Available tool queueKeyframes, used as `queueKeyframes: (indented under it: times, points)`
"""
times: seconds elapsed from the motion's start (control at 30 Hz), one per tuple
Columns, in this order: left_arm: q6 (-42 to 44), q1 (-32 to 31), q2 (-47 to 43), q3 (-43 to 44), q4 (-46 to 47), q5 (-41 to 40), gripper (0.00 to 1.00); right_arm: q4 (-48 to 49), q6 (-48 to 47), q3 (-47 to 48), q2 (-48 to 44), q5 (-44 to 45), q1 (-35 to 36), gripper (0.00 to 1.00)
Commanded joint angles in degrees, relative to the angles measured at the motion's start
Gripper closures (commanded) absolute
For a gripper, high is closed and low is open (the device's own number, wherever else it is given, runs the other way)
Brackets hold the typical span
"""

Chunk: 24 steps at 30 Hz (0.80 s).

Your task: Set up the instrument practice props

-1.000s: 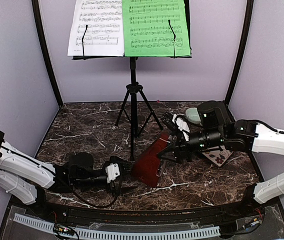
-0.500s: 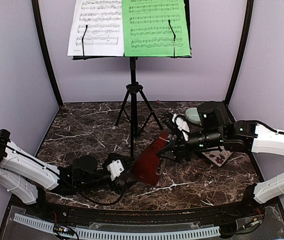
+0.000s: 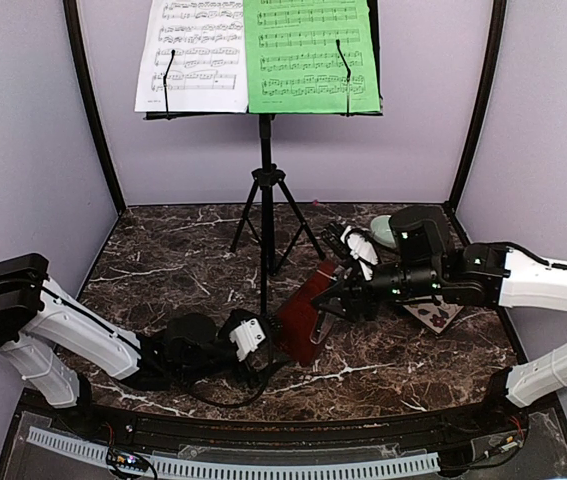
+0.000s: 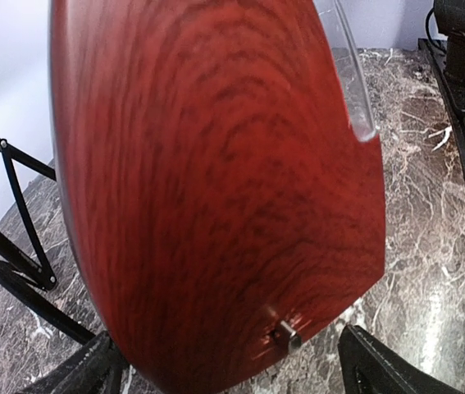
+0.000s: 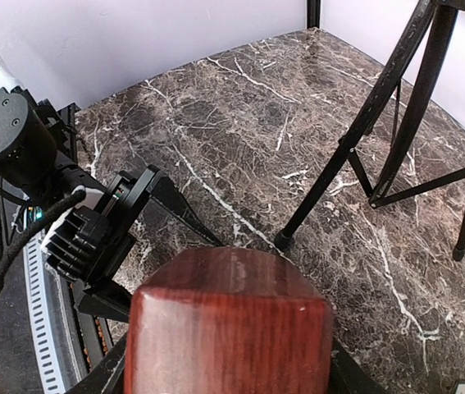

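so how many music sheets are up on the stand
2: the white sheet on the left half of the music stand, the green sheet beside it on the right. Any sheet tucked behind them would be hidden.

Both arms wear smooth white shells over their long links, the left arm (image 3: 73, 330) and the right arm (image 3: 548, 280) alike, with black cylindrical joint housings between. A black cable (image 5: 19, 246) loops beside the left wrist (image 3: 203, 350), whose black body carries a ribbed white block (image 5: 72, 238), and small green lights (image 3: 395, 290) glow on the right wrist (image 3: 428, 275)
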Motion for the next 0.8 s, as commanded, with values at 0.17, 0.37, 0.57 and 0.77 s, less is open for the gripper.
queueKeyframes:
  times: [0.17,0.37,0.57,0.77]
  points:
    - [-2.0,-0.1,-1.4,-0.5,3.9,3.6,0.04,6.5,-1.5,1.1,-0.6,1.1,1.9,0.84]
    - [-2.7,1.4,-1.7,0.0,1.5,6.7,0.15,6.4,-2.2,1.5,-0.4,0.5,2.2,0.84]
    - [-1.7,2.1,-1.5,0.6,0.4,6.3,0.37,6.0,-2.4,1.6,-0.6,0.4,2.2,0.84]
    - [-0.6,3.3,-2.2,-0.1,-0.1,7.6,0.51,6.1,-1.9,1.4,-0.9,1.2,2.2,0.85]
